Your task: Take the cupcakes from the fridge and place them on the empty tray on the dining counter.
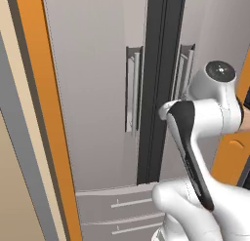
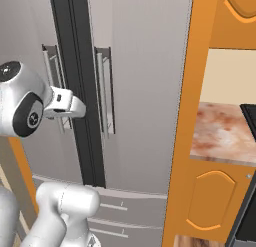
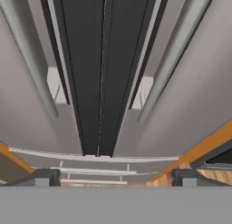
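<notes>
The fridge [image 1: 93,89] fills the scene, tall and grey, with both doors shut on either side of its black centre strip [image 3: 97,82]. The cupcakes are hidden behind those doors. My gripper [image 3: 115,178] is open with nothing between its fingertips [image 3: 41,177], and it points at the centre strip between the two bar handles. In the right base view my hand [image 2: 67,106] hovers close in front of the left handle [image 2: 50,71], beside the strip. The right handle [image 2: 103,91] is free. The empty tray is out of view.
Fridge drawers [image 1: 122,206] lie below the doors. An orange side panel [image 1: 46,113] borders the fridge on the left. On the right stand an orange panel [image 2: 180,121], a marbled counter top [image 2: 220,131] with a black appliance [image 2: 249,116], and orange cabinets [image 2: 212,201].
</notes>
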Robot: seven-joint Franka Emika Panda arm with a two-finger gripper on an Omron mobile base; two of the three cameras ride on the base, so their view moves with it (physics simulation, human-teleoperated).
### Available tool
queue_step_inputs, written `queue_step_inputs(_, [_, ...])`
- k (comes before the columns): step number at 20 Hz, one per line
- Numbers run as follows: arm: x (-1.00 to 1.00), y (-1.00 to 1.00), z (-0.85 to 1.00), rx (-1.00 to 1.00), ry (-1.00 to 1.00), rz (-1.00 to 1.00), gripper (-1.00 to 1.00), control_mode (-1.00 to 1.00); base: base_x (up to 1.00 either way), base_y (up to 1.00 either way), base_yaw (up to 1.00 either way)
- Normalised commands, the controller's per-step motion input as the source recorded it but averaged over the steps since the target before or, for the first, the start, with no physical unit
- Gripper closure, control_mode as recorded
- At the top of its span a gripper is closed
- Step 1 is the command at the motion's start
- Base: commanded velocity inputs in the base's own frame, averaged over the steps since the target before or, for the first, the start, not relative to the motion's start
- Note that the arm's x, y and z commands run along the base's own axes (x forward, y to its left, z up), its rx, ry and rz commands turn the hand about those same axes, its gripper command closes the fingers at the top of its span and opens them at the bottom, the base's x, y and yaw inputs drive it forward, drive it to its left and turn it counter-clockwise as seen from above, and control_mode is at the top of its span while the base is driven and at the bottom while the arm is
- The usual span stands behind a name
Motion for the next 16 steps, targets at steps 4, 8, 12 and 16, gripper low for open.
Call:
queue_step_inputs(4, [-0.82, 0.0, 0.83, -0.1, -0.02, 0.0, -1.0, -1.0, 0.0, 0.0, 0.0])
queue_step_inputs(8, [-0.62, -0.05, 0.56, -0.03, 0.0, 0.0, -1.0, 1.0, -0.21, -0.05, 0.0])
queue_step_inputs(12, [0.0, 0.0, 0.0, 0.0, 0.0, 0.0, -1.0, 1.0, -0.84, -0.29, 0.0])
queue_step_inputs(16, [0.0, 0.0, 0.0, 0.0, 0.0, 0.0, -1.0, 1.0, -0.71, -0.14, 0.0])
